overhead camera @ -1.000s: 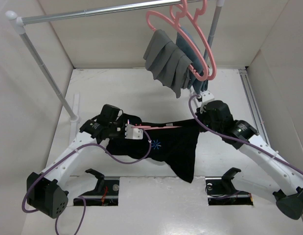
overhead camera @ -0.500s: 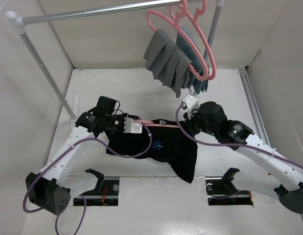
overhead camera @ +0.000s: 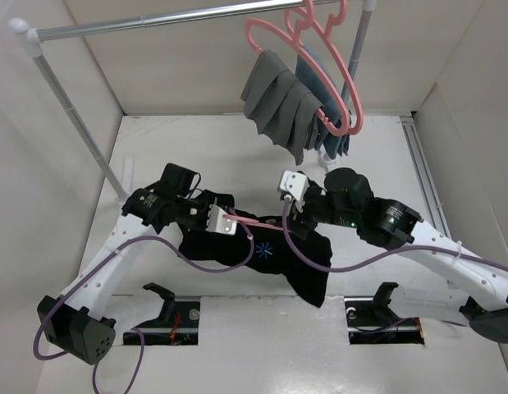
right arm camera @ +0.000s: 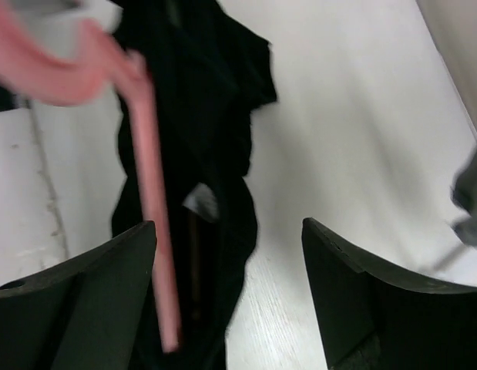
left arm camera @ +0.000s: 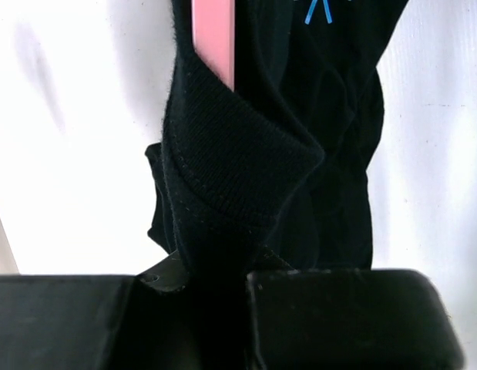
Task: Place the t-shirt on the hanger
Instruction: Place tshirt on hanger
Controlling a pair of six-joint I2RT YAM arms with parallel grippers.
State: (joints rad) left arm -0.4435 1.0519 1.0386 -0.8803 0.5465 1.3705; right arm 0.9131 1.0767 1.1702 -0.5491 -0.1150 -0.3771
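while the left gripper [left arm camera: 193, 279] sits clamped shut at the bottom of its wrist view, black ribbed cloth of the t-shirt [left arm camera: 330, 154] is bunched up between its fingers, and the pink hanger [left arm camera: 213, 38] comes straight down from the top edge and dives into that folded hem. whether the plastic itself is pinched along with the cloth, i cannot tell. a blue star [left arm camera: 319, 9] peeks in at the top of that frame. over to the right wrist view, blurred as it is: the right gripper [right arm camera: 229, 227] has its fingers spread wide with nothing between them, looking down on the t-shirt [right arm camera: 215, 116] in the upper left half. the hanger [right arm camera: 149, 193] slants down the left side just beside the left-hand finger, and contact there cannot be made out. from the top view, the t-shirt [overhead camera: 311, 263] lies crumpled on the white table [overhead camera: 196, 156] in the lower centre of the frame, star [overhead camera: 264, 249] facing up, one end trailing toward the bottom. a short stretch of hanger [overhead camera: 252, 220] shows along the cloth's upper edge, between the two wrists. the left arm reaches in from the lower left, the right arm from the lower right, its wrist above the shirt's right part. up top, a rail [overhead camera: 155, 16] crosses the frame, with grey cloth [overhead camera: 278, 103] and blue cloth [overhead camera: 311, 70] hanging at the upper right, well apart from the t-shirt.
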